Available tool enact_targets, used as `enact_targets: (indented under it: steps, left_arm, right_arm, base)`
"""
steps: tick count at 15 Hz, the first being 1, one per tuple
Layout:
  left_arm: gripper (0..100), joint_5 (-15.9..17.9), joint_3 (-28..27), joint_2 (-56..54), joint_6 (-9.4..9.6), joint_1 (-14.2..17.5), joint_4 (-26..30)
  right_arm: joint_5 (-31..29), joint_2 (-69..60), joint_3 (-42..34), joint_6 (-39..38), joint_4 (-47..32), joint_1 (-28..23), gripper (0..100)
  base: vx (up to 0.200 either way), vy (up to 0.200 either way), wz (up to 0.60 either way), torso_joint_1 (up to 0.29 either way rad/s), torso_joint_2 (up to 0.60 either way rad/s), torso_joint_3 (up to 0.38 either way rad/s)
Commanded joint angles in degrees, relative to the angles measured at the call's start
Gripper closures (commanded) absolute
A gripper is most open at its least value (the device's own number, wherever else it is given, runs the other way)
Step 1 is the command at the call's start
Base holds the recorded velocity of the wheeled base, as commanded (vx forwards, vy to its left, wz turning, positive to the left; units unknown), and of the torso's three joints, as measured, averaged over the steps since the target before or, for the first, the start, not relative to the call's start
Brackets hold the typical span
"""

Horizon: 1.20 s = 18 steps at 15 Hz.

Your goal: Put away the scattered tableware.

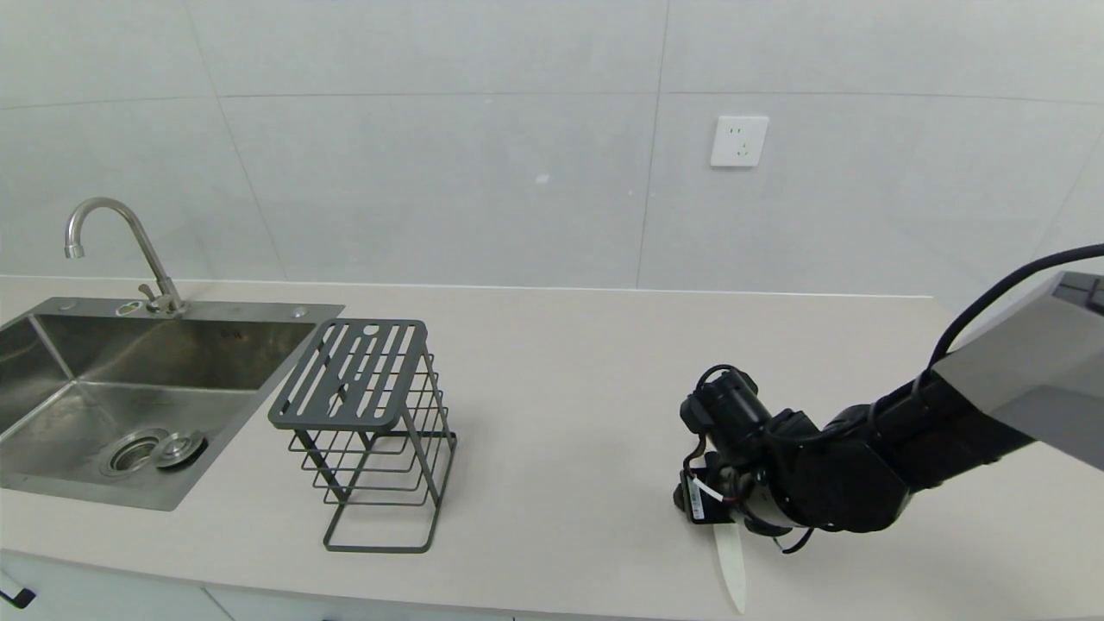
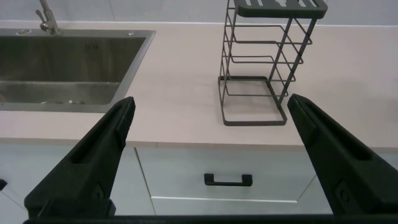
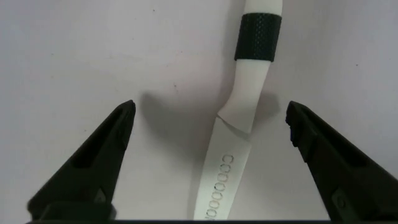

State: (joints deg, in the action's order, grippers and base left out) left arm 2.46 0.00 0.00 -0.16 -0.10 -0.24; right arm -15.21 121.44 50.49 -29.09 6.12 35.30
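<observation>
My right gripper (image 3: 210, 107) hangs over the knife (image 3: 239, 115) with its fingers spread wide, one on either side. The knife lies flat on the counter (image 1: 586, 414) near the front edge, well right of the rack (image 1: 366, 414). My left gripper (image 2: 211, 102) is spread too, high before the counter's front, facing the rack.

The right arm (image 1: 906, 431) comes in from the right side, black and trailing a cable, stretched forward and low. Its wrist (image 1: 733, 414) is bent so that the right pincer (image 3: 214, 168) points down at a slant. Its two dark fingers (image 3: 93, 168) stand spread wide, one to each side. The left pincer (image 2: 211, 165) is held out roughly level, facing forward, and its own two prongs are likewise set far apart.
</observation>
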Motion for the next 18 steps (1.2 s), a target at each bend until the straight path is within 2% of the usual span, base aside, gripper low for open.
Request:
enact_targets:
  steps: [1, 7, 13, 15, 17, 18]
  left_arm:
    - [0, 0.0, 0.0, 0.0, -0.02, 0.01, -0.02]
    - [0, 0.0, 0.0, 0.0, -0.02, 0.01, -0.02]
    - [0, 0.0, 0.0, 0.0, -0.02, 0.01, -0.02]
    - [0, 0.0, 0.0, 0.0, -0.02, 0.01, -0.02]
    - [0, 0.0, 0.0, 0.0, -0.02, 0.01, -0.02]
    - [0, 0.0, 0.0, 0.0, -0.02, 0.01, -0.02]
  right_arm:
    - [-0.08, 0.73, -0.22, -0.44, -2.6, 0.03, 100]
    - [0.01, 0.11, 0.57, -1.5, -3.22, 0.03, 100]
    - [0.18, -7.98, 2.42, -0.18, -3.13, 0.03, 100]
    - [0.62, -11.05, 2.42, 4.65, 0.56, 0.03, 100]
    - [6.69, -15.1, 1.63, 12.12, 9.88, 0.03, 100]
    - [8.97, -17.38, 1.45, 15.38, 11.28, -0.06, 100]
  base:
    - [0.0, 0.0, 0.0, 0.0, 0.0, 0.0]
    - [0.0, 0.0, 0.0, 0.0, 0.0, 0.0]
    - [0.0, 0.0, 0.0, 0.0, 0.0, 0.0]
    - [0.0, 0.0, 0.0, 0.0, 0.0, 0.0]
    - [0.0, 0.0, 0.0, 0.0, 0.0, 0.0]
    - [0.0, 0.0, 0.0, 0.0, 0.0, 0.0]
